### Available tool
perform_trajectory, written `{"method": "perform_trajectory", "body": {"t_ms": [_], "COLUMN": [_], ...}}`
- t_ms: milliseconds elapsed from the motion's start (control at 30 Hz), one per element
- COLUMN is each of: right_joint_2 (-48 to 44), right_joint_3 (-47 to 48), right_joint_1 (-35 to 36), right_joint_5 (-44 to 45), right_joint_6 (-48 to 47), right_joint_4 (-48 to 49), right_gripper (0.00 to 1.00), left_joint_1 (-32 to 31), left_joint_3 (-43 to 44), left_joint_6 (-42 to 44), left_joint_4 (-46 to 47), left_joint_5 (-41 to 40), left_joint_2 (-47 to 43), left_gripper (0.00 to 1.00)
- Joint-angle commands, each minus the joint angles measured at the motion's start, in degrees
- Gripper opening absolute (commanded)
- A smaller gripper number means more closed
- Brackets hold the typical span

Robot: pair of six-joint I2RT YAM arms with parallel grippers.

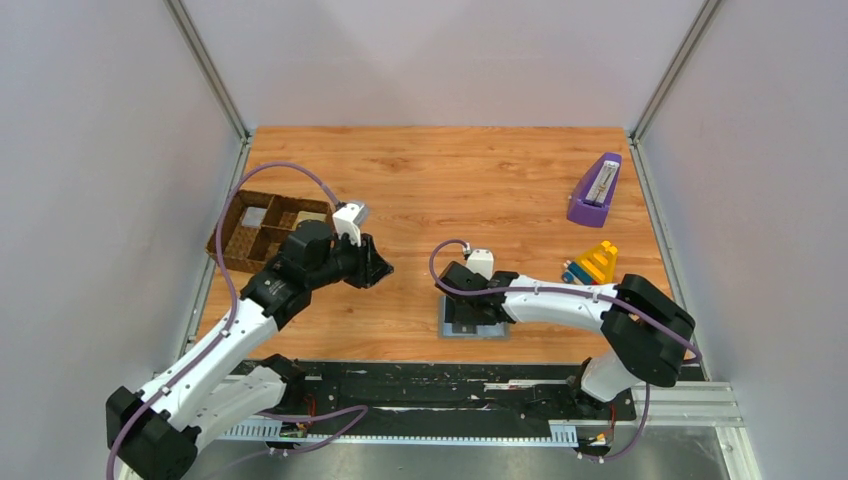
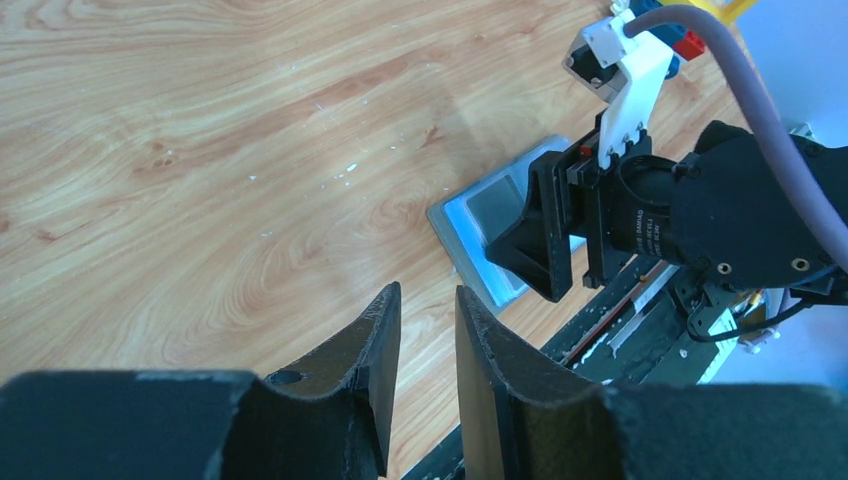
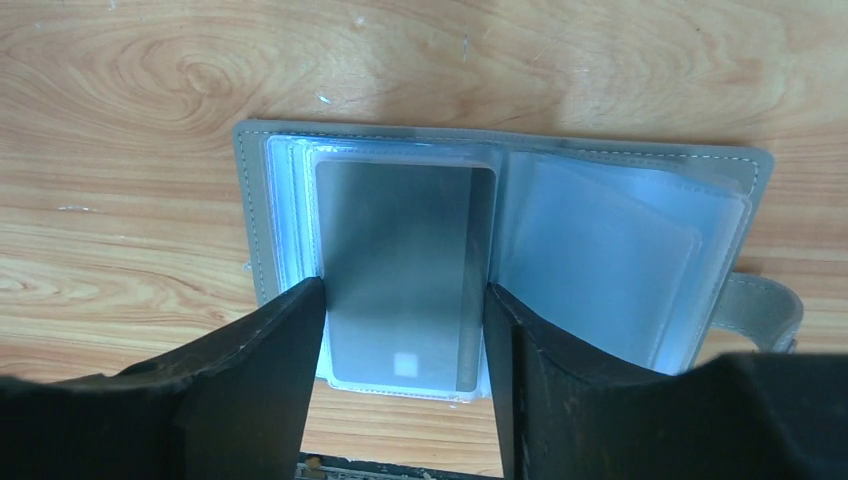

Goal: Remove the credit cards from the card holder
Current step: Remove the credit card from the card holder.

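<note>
Wood-grain table (image 1: 420, 190) boxed in by pale grey walls, with the card holder (image 1: 475, 333) lying open near its front edge.

Directly over the holder's left pocket hangs the right gripper (image 3: 405, 300), its fingers (image 3: 270, 350) spread wide, one along each long side of the grey card (image 3: 405, 230) behind the clear sleeve. The card's long axis runs square to the line between the fingertips, so closing would pinch its short width. I cannot tell whether the pads touch it. The holder's right side shows only empty clear sleeves. Well to the holder's left hovers the left gripper (image 2: 428, 300), narrowly parted and empty, so the right arm is plainly the nearer.
</note>
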Motion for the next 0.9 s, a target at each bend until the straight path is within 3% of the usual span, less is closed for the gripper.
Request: {"method": "perform_trajectory", "body": {"t_ms": [0, 400, 867], "right_joint_2": [-0.8, -6.7, -17.9], "right_joint_3": [-0.7, -5.8, -20.5], "right_joint_1": [0.3, -0.3, -5.4], "right_joint_5": [0.1, -3.6, -18.2], "right_joint_6": [0.5, -0.4, -2.8], "right_joint_4": [1.9, 10.9, 35.8], "right_gripper": [0.55, 0.48, 0.47], "left_joint_1": [-0.2, -0.2, -0.4], "left_joint_3": [-0.4, -2.7, -7.9], "left_joint_6": [-0.4, -2.6, -10.6], "left_joint_4": [2.6, 7.5, 24.9], "left_joint_5": [1.6, 8.1, 18.8], "left_joint_2": [2.2, 11.1, 21.5], "left_gripper": [0.34, 0.31, 0.27]}}
